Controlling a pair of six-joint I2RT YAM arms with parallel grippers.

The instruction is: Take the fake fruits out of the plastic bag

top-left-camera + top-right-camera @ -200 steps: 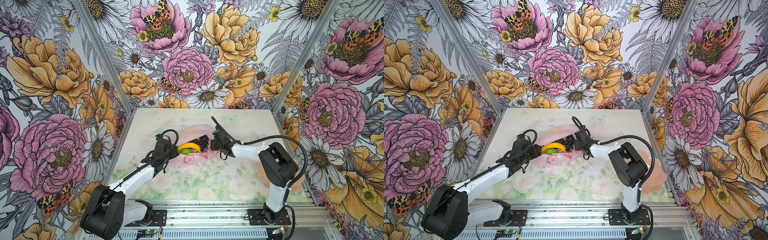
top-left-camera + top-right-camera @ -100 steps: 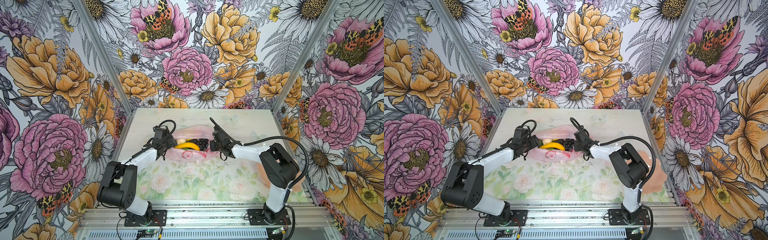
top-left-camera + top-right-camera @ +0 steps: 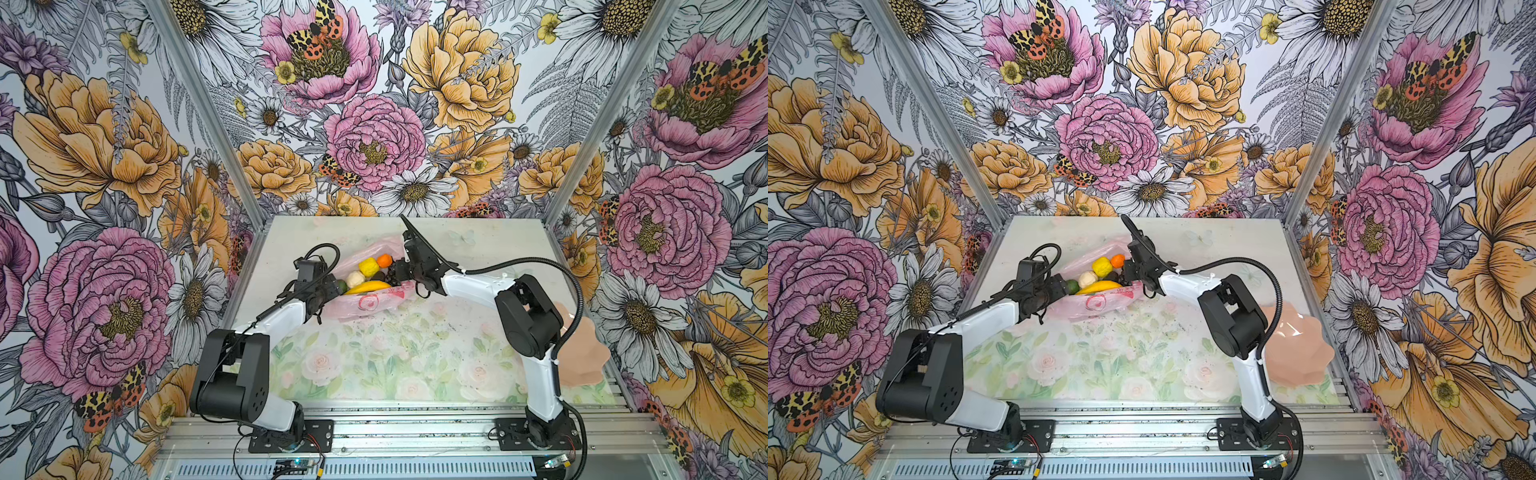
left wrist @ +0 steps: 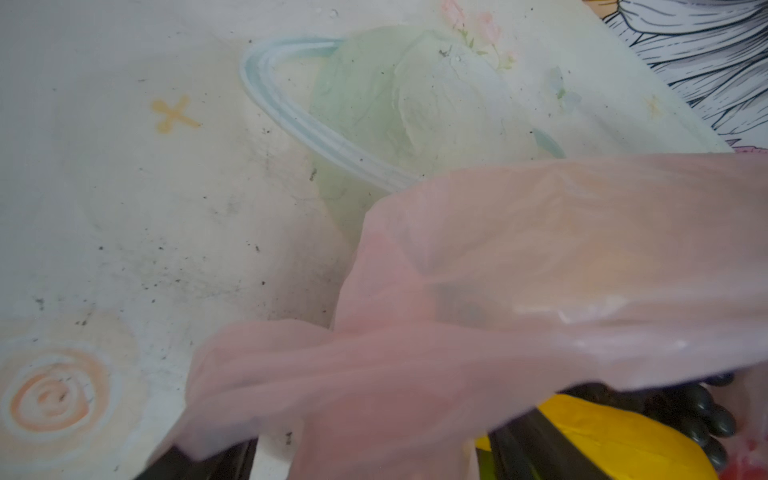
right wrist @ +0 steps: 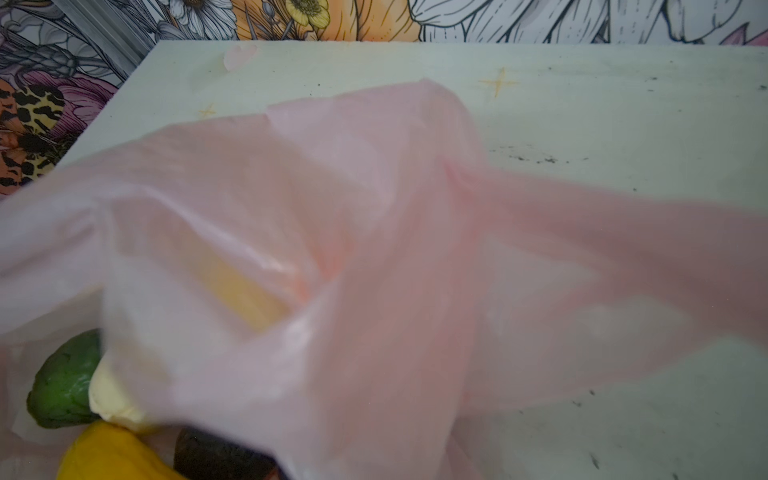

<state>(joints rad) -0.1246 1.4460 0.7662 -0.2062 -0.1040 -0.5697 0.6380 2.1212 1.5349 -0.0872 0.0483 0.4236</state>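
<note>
Left jaws have spread wider than a second ago, and the mouth of the plastic bag [image 3: 365, 303] is pulled further open. I now see fruit that was covered before. Left fingers [image 4: 216, 463] stand well apart at the mouth's left edge with pink film draped over them, and I can't tell if they grip any of it. The left gripper [image 3: 331, 291] sits just beside the green citrus [image 3: 341, 286]. The right gripper [image 3: 401, 274] is clamped fully closed on the bag's right rim and holds it lifted. Its fingers are hidden under film in the wrist view.

All fruit is inside the bag:
- The banana [image 3: 370, 286] lies across the front of the mouth.
- The pear [image 3: 355, 279], yellow citrus [image 3: 369, 266] and orange [image 3: 385, 260] sit behind it.
- The grapes [image 4: 706, 411] and avocado [image 5: 216, 453] are toward the right gripper.

The bag lies on the table [image 3: 374, 357], mid-width and toward the back. The plate [image 3: 1296, 345] sits at front right, well apart from the bag.
</note>
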